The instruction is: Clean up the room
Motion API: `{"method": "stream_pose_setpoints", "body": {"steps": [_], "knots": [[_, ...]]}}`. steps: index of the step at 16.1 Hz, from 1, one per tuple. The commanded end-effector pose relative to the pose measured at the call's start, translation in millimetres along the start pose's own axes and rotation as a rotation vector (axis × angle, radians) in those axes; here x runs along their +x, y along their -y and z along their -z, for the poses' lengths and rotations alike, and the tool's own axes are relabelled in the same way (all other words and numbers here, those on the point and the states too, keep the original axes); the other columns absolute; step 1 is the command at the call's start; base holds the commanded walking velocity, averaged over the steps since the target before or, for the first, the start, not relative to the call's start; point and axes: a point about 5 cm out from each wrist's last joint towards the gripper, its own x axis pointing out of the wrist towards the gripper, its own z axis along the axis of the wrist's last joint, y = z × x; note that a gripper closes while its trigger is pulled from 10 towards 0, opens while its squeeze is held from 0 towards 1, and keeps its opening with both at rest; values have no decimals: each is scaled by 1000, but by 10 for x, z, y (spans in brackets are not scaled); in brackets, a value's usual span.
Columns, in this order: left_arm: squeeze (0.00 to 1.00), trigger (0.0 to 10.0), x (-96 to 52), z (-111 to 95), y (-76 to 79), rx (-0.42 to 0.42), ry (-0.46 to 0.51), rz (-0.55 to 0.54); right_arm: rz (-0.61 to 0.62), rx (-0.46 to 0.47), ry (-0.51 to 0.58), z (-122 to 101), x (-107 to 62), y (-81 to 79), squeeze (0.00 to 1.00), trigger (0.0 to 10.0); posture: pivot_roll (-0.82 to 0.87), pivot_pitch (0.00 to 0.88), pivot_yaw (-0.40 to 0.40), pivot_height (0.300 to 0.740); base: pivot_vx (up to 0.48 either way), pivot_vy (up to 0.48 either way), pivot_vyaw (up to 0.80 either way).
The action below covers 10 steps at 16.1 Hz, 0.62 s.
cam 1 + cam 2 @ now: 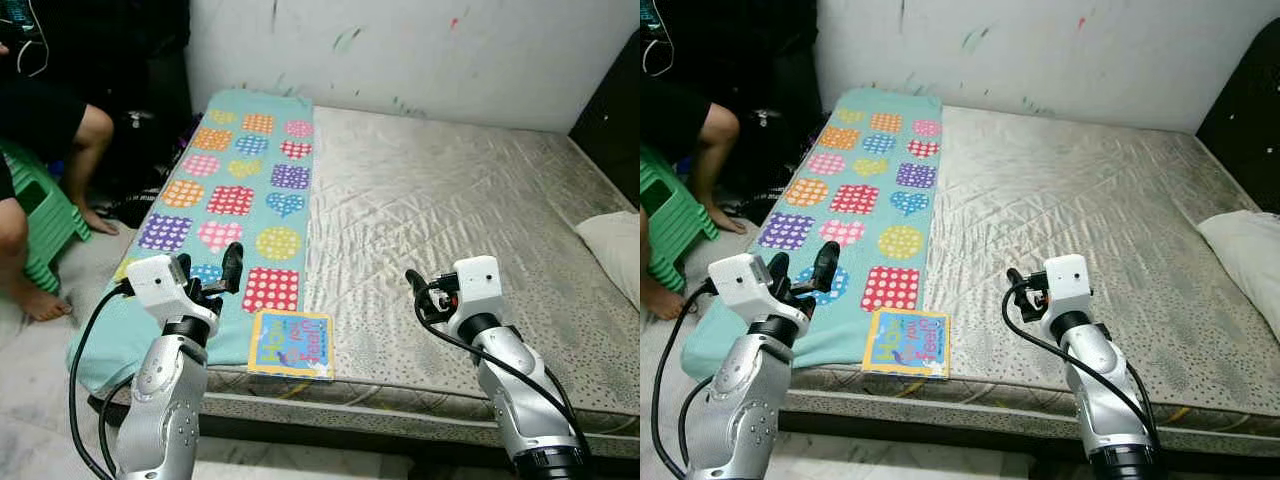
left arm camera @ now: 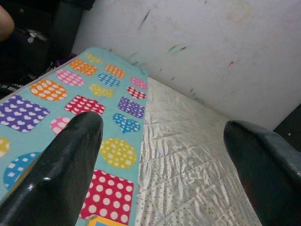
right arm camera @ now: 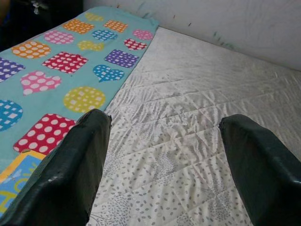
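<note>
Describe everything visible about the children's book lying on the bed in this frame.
The book is a thin, square picture book with a light blue cover, a yellow border and colourful hand-lettered title words. It lies flat, cover up and closed, at the near edge of the mattress, its left part resting on the teal blanket with dotted hearts and squares. It sits between the left gripper and right gripper, nearer the left. Neither touches it; both are open.

one book [image 1: 291, 344], one blanket [image 1: 240, 190], one pillow [image 1: 612, 247]
</note>
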Motion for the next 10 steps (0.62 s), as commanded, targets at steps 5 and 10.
{"method": "stream_pose_setpoints", "body": {"steps": [5, 10], "knots": [[0, 10000, 3, -23, 46, -2, 12, 33, 14, 3, -4, 6, -1, 47, 0, 10000, -59, 0, -66, 740, 268, 0, -186], [0, 10000, 2, -19, 51, 0, 10, 38, 13, 0, -4, 8, -1, 46, 0, 10000, -59, 0, -66, 740, 302, 0, 0]]}}
